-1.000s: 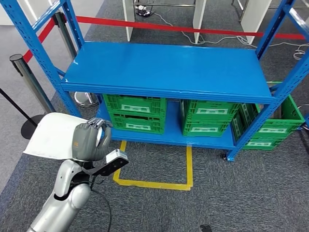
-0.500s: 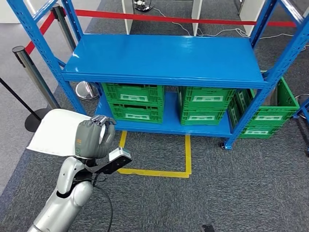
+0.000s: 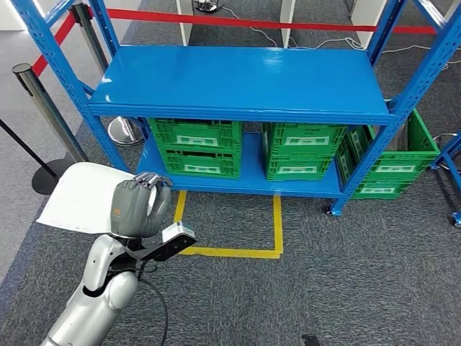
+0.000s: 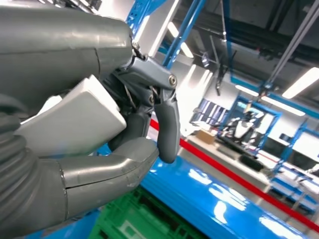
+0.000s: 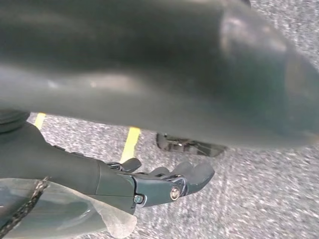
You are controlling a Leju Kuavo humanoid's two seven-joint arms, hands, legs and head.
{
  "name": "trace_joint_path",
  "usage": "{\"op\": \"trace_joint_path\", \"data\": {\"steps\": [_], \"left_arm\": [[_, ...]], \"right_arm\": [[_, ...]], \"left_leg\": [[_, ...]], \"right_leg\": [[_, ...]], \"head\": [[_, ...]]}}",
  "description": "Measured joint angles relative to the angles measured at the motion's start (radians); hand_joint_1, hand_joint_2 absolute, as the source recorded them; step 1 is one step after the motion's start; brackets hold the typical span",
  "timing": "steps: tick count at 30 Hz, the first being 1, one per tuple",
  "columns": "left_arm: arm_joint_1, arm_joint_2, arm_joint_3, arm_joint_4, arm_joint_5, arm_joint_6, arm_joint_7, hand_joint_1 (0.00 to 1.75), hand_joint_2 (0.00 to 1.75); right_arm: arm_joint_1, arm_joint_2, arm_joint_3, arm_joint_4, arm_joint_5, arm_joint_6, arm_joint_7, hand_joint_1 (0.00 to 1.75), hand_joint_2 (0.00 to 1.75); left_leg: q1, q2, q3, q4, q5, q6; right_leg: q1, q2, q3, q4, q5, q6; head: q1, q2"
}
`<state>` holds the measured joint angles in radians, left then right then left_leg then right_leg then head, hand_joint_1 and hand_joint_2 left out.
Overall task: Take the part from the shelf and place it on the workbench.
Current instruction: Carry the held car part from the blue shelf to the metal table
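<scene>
My left hand (image 3: 137,209) is raised in front of me at the lower left and grips a flat white part (image 3: 81,197), which sticks out to the left of the hand. In the left wrist view the white part (image 4: 75,119) sits clamped between the thick thumb (image 4: 109,167) and the darker fingers (image 4: 167,127). The blue shelf (image 3: 239,79) stands ahead of me with its top board bare. My right hand (image 5: 165,183) hangs over the grey carpet, its fingers stretched out with nothing in them.
Green crates (image 3: 196,148) (image 3: 302,151) sit on the shelf's lower board, and another crate (image 3: 391,169) stands at its right end. A yellow floor outline (image 3: 233,252) lies before the shelf. Steel posts (image 3: 46,108) with a red belt stand at the left.
The whole picture has shifted: the shelf now sits higher and slightly smaller, so the camera has moved. My left hand keeps the same hold on the white part.
</scene>
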<state>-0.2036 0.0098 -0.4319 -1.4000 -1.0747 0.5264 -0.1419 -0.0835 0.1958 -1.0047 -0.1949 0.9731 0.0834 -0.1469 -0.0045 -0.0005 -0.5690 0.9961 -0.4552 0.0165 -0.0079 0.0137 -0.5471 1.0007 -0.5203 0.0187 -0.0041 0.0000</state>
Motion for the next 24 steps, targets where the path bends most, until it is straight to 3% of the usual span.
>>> {"op": "trace_joint_path", "data": {"steps": [2, 4, 5, 6, 7, 8, 10, 12, 14, 15, 16, 18, 20, 21, 22, 24], "left_arm": [[-0.003, -0.005, -0.001, -0.001, -0.002, 0.001, 0.0, 1.75, 1.75], [-0.004, -0.008, -0.002, 0.0, -0.001, 0.002, -0.001, 1.75, 1.75], [-0.005, -0.01, -0.002, 0.0, 0.002, 0.002, -0.002, 1.75, 1.75], [-0.006, -0.012, -0.003, 0.0, 0.004, 0.002, -0.003, 1.75, 1.75], [-0.008, -0.015, -0.004, 0.0, 0.006, 0.003, -0.004, 1.75, 1.75], [-0.01, -0.018, -0.004, 0.0, 0.008, 0.003, -0.006, 1.75, 1.75], [-0.014, -0.023, -0.005, 0.0, 0.013, 0.004, -0.008, 1.75, 1.75], [-0.016, -0.026, -0.005, 0.001, 0.017, 0.006, -0.011, 1.75, 1.75], [-0.018, -0.028, -0.006, 0.001, 0.019, 0.006, -0.012, 1.75, 1.75], [-0.019, -0.03, -0.007, 0.002, 0.02, 0.007, -0.013, 1.75, 1.75], [-0.02, -0.031, -0.008, 0.002, 0.02, 0.007, -0.013, 1.75, 1.75], [-0.021, -0.031, -0.009, 0.002, 0.021, 0.008, -0.014, 1.75, 1.75], [-0.02, -0.03, -0.009, 0.005, 0.023, 0.009, -0.015, 1.75, 1.75], [-0.019, -0.03, -0.009, 0.006, 0.024, 0.009, -0.015, 1.75, 1.75], [-0.019, -0.03, -0.009, 0.008, 0.024, 0.009, -0.015, 1.75, 1.75], [-0.021, -0.03, -0.01, 0.009, 0.024, 0.009, -0.015, 1.75, 1.75]], "right_arm": [[0.0, 0.0, -0.003, 0.0, -0.004, -0.005, 0.0, 0.0, 0.0], [0.0, -0.001, -0.012, 0.0, -0.018, -0.019, 0.0, 0.0, 0.0], [0.001, -0.003, -0.018, 0.0, -0.028, -0.027, 0.0, 0.0, 0.0], [0.001, -0.005, -0.026, 0.0, -0.036, -0.032, 0.0, 0.0, 0.0], [0.002, -0.007, -0.033, 0.0, -0.042, -0.034, 0.0, 0.0, 0.0], [0.002, -0.01, -0.039, 0.0, -0.044, -0.034, 0.0, 0.0, 0.0], [0.0, -0.013, -0.047, 0.0, -0.045, -0.034, 0.0, 0.0, 0.0], [-0.003, -0.014, -0.05, 0.0, -0.045, -0.034, 0.0, 0.0, 0.0], [-0.002, -0.014, -0.053, 0.0, -0.045, -0.034, 0.001, 0.0, 0.0], [0.0, -0.015, -0.055, 0.0, -0.045, -0.034, 0.001, 0.0, 0.0], [0.001, -0.015, -0.058, 0.0, -0.045, -0.034, 0.001, 0.0, 0.0], [0.0, -0.015, -0.061, 0.0, -0.045, -0.034, 0.001, 0.0, 0.0], [-0.001, -0.015, -0.064, 0.0, -0.045, -0.034, 0.001, 0.0, 0.0], [0.0, -0.015, -0.065, 0.0, -0.045, -0.034, 0.001, 0.0, 0.0], [0.002, -0.015, -0.065, 0.0, -0.045, -0.034, 0.001, 0.0, 0.0], [0.002, -0.014, -0.066, 0.0, -0.045, -0.034, 0.001, 0.0, 0.0]], "left_leg": [[0.006, 0.014, 0.005, -0.019, 0.0, 0.007], [0.007, 0.028, 0.004, -0.018, 0.0, 0.011], [0.007, 0.036, 0.003, -0.017, 0.0, 0.011], [0.007, 0.044, 0.003, -0.016, -0.001, 0.012], [0.008, 0.052, 0.004, -0.013, -0.003, 0.011], [0.009, 0.06, 0.004, -0.01, -0.006, 0.009], [0.004, 0.074, 0.003, 0.002, -0.014, 0.0], [-0.005, 0.093, 0.0, 0.012, -0.019, -0.008], [-0.007, 0.114, -0.001, 0.017, -0.023, -0.013], [-0.004, 0.106, -0.002, 0.025, -0.033, -0.017], [0.0, 0.086, -0.008, 0.046, -0.053, -0.021], [0.006, 0.031, -0.046, 0.15, -0.119, -0.027], [0.007, 0.01, -0.097, 0.278, -0.174, -0.027], [0.007, 0.007, -0.108, 0.305, -0.176, -0.024], [0.007, 0.004, -0.099, 0.291, -0.158, -0.02], [0.005, -0.023, -0.041, 0.169, -0.088, -0.005]], "right_leg": [[0.0, -0.004, -0.042, 0.075, -0.044, 0.009], [-0.003, -0.005, -0.111, 0.212, -0.096, 0.018], [-0.004, -0.006, -0.138, 0.261, -0.106, 0.022], [-0.005, -0.008, -0.15, 0.278, -0.098, 0.026], [-0.006, -0.012, -0.142, 0.251, -0.07, 0.028], [-0.007, -0.024, -0.116, 0.19, -0.03, 0.029], [-0.002, -0.076, -0.057, 0.062, 0.023, 0.027], [0.004, -0.105, -0.038, 0.015, 0.029, 0.014], [0.005, -0.083, -0.043, 0.016, 0.033, -0.002], [0.004, -0.069, -0.045, 0.016, 0.036, -0.008], [0.003, -0.056, -0.046, 0.015, 0.04, -0.015], [0.002, -0.029, -0.049, 0.014, 0.046, -0.026], [0.005, 0.001, -0.052, 0.015, 0.049, -0.032], [0.007, 0.016, -0.053, 0.015, 0.051, -0.033], [0.009, 0.031, -0.054, 0.015, 0.053, -0.034], [0.01, 0.06, -0.055, 0.015, 0.058, -0.032]], "head": [[0.005, 0.0], [0.008, 0.0], [0.008, 0.0], [0.008, 0.0], [0.008, 0.0], [0.008, 0.0], [0.01, 0.0], [0.009, 0.0], [0.004, 0.0], [0.002, 0.0], [0.002, 0.0], [-0.001, 0.0], [-0.002, 0.0], [-0.001, 0.0], [-0.001, 0.0], [-0.001, 0.0]]}}
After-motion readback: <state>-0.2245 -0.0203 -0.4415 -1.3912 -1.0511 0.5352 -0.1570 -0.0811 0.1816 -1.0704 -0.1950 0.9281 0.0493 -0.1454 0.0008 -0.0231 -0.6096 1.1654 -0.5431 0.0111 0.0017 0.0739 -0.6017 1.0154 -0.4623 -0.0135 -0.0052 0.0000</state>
